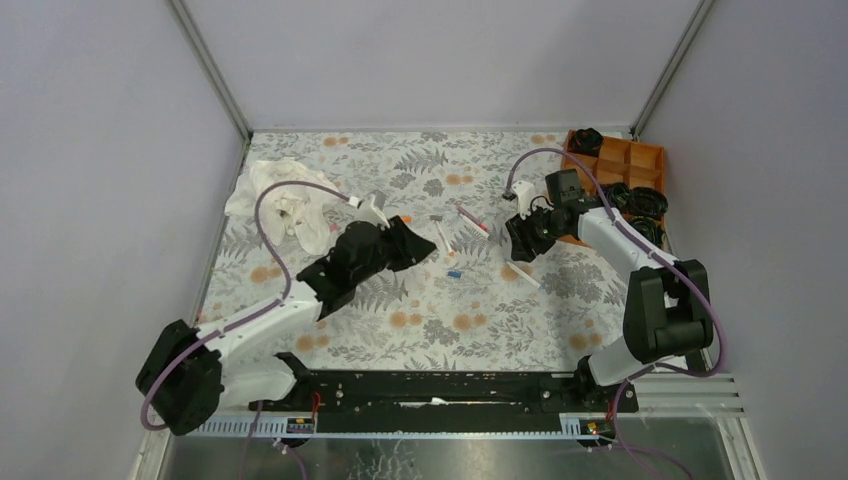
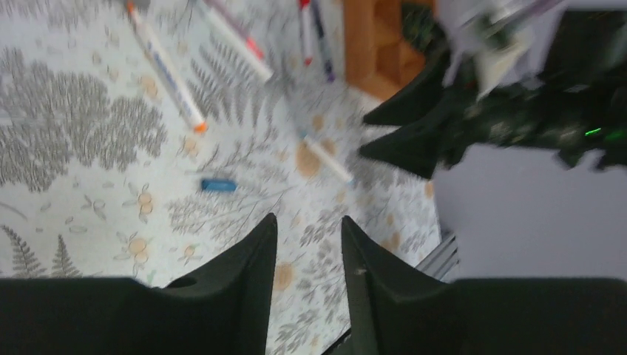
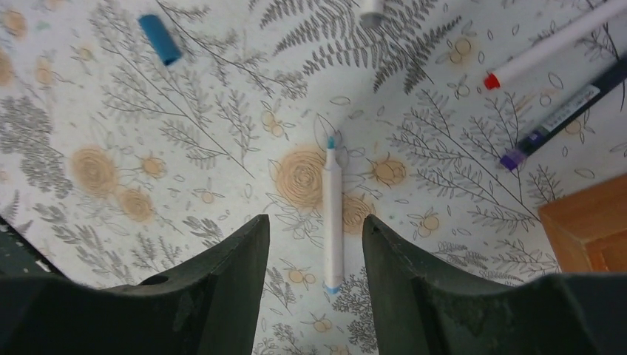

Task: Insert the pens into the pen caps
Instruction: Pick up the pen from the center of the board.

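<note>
Several pens lie on the flowered mat. A white pen with a blue tip (image 3: 333, 214) (image 1: 522, 273) lies between the fingers of my right gripper (image 3: 315, 222) (image 1: 520, 245), which is open and hangs just over it without touching. A red-tipped white pen (image 3: 554, 44) and a dark blue pen (image 3: 562, 115) lie to the right. A blue cap (image 3: 160, 38) (image 2: 219, 185) (image 1: 454, 273) lies loose mid-mat. My left gripper (image 2: 308, 222) (image 1: 420, 245) is open and empty, above the mat short of the blue cap. An orange-tipped pen (image 2: 166, 70) lies farther off.
An orange divided tray (image 1: 625, 160) (image 3: 588, 222) holding black coiled items (image 1: 645, 200) stands at the back right, close behind the right arm. A crumpled white cloth (image 1: 290, 200) lies at the back left. Grey walls enclose the mat on three sides.
</note>
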Motion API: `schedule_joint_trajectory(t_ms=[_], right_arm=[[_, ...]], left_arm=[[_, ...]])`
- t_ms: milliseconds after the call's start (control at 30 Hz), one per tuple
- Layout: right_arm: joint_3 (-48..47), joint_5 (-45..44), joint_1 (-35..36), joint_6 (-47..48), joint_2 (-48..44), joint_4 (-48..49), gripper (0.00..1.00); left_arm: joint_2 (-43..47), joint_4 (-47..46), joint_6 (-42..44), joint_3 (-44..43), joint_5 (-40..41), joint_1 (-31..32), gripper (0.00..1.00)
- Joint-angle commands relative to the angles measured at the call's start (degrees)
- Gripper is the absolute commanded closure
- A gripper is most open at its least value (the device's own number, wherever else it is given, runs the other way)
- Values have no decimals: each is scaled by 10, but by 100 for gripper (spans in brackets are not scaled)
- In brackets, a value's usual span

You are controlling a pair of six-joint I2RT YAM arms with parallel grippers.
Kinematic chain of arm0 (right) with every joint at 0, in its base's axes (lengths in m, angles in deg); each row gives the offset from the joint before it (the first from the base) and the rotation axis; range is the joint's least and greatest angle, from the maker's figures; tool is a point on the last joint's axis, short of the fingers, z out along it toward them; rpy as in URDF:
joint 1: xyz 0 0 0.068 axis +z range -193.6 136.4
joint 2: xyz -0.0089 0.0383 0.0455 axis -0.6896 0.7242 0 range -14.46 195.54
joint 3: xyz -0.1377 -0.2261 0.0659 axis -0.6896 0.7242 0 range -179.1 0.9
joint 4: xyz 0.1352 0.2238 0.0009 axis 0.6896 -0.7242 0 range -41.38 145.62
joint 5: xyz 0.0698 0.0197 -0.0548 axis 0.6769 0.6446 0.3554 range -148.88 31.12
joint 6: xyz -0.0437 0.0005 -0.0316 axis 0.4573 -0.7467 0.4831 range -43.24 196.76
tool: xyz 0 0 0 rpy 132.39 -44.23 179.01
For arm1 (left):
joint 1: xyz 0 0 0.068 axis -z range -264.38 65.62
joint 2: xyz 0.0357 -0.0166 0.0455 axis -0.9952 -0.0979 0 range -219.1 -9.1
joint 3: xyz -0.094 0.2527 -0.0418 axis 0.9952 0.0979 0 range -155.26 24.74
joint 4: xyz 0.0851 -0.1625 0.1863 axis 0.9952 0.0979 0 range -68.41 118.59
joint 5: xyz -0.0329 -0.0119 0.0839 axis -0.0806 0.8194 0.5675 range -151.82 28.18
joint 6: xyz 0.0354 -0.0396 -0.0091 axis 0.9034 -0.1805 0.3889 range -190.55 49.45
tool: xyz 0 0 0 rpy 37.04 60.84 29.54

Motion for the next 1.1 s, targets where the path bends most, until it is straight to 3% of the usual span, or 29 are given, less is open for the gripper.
schedule_joint_trajectory(t_ms=[0,133,200,433,700,867,1067], right_arm=[[17,-79,9,21,21,3,44],[26,-136,30,25,45,10,46],[36,-158,40,29,54,10,47],[75,-191,61,29,58,15,50],[102,-199,70,39,87,1,73],[97,-209,74,38,129,0,95],[76,-137,58,22,79,1,100]], left_arm=[[84,24,145,-24,91,0,46],[173,-61,182,40,121,-3,9],[220,-93,182,77,115,-6,2],[279,-137,155,169,62,-8,1],[267,-198,104,204,28,-8,2],[232,-261,65,226,13,-8,3],[110,-413,-46,256,-33,-6,6]])
